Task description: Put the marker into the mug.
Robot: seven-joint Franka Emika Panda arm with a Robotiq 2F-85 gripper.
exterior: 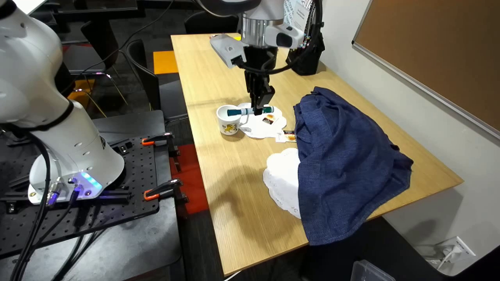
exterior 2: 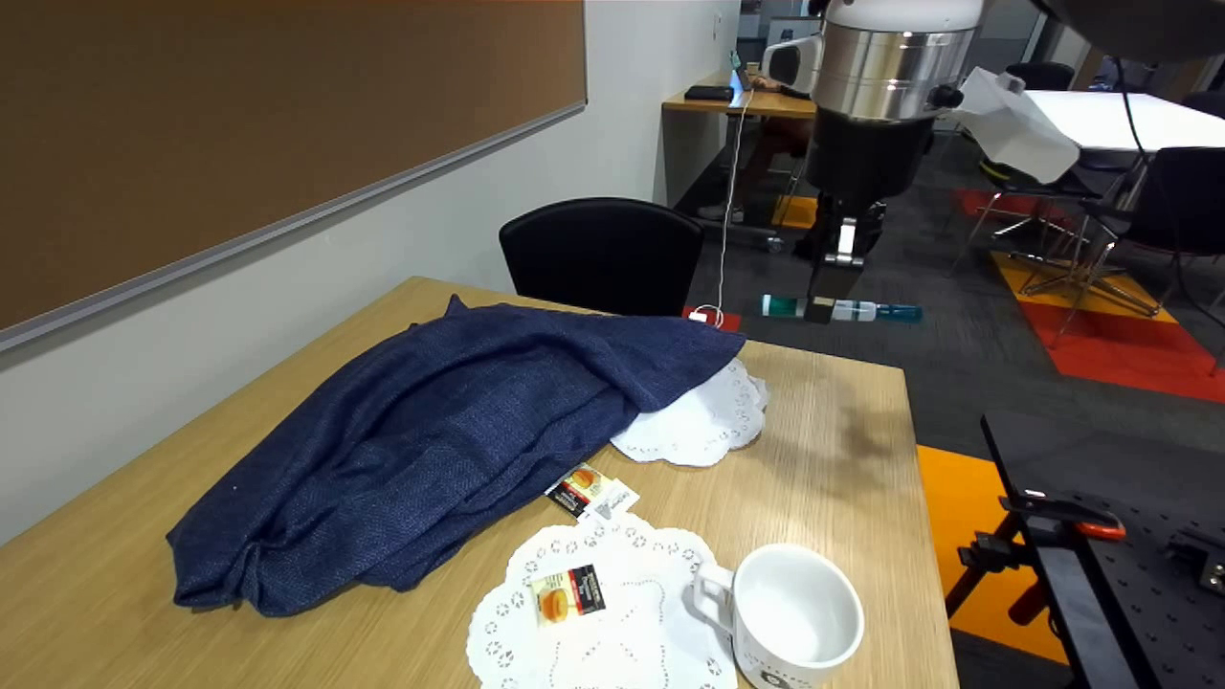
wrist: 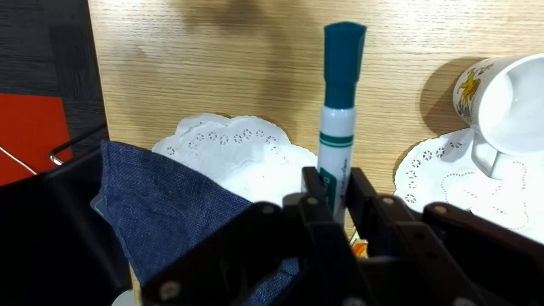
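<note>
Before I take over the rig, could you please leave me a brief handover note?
Fingers: closed on the marker, holding it roughly level in the air.
Mug: upright on the table, handle over a doily; right of the marker in the wrist view.
Done: marker gripped and clear of the table.
Remaining: probably bring the marker over the mug, tip it end-down, lower and release.

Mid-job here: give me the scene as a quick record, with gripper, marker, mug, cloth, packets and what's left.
gripper: closed on the marker
marker: roughly level, in the air, off to one side of the mug
mug: upright, handle over a doily, marker not yet in it
cloth: dark blue, rumpled, partly covering another doily
packets: one on the mug's doily, at least one beside the cloth
left to do: marker into mug, probably tipped nearer upright first
</note>
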